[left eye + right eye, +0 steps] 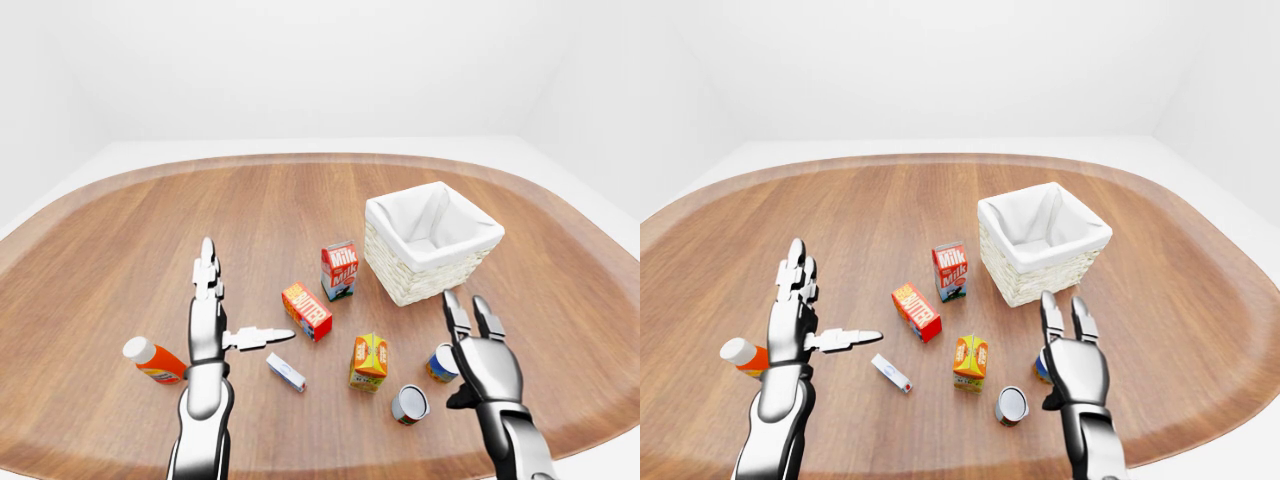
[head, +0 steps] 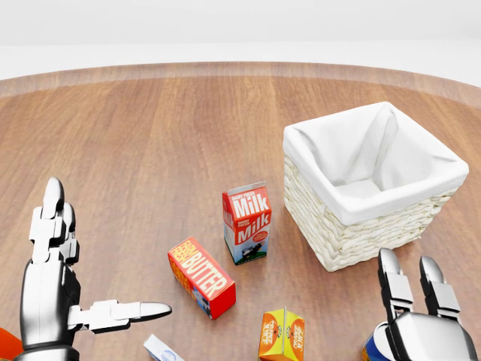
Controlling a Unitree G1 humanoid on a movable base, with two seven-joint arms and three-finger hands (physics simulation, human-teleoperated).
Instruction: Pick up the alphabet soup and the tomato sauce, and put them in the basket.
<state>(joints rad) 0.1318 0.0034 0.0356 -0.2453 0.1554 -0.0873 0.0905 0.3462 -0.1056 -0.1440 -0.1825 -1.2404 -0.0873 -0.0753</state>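
A: So, where do the two cans sit?

B: Both lie at about five o'clock on the wooden table (image 1: 120, 230) in the left-eye view. One can, blue and yellow, the alphabet soup (image 1: 440, 363) as far as I can tell, stands just beside the right hand (image 1: 487, 362), partly behind it. The other, seemingly the tomato sauce (image 1: 409, 404), lies tipped with its grey end toward the camera, at seven o'clock from the first. Labels are too small to read.

A: And the hands?

B: The right hand is spread, fingers straight up, holding nothing. The left hand (image 1: 207, 325) at eight o'clock is also wide, thumb pointing sideways toward the butter box (image 1: 307, 311).

A: The basket?

B: The basket (image 1: 432, 242), white-lined wicker, sits at two o'clock, well apart from both cans. A milk carton (image 1: 339, 270) stands just to its nine o'clock side, and an orange carton (image 1: 369, 361) stands near the tipped can.
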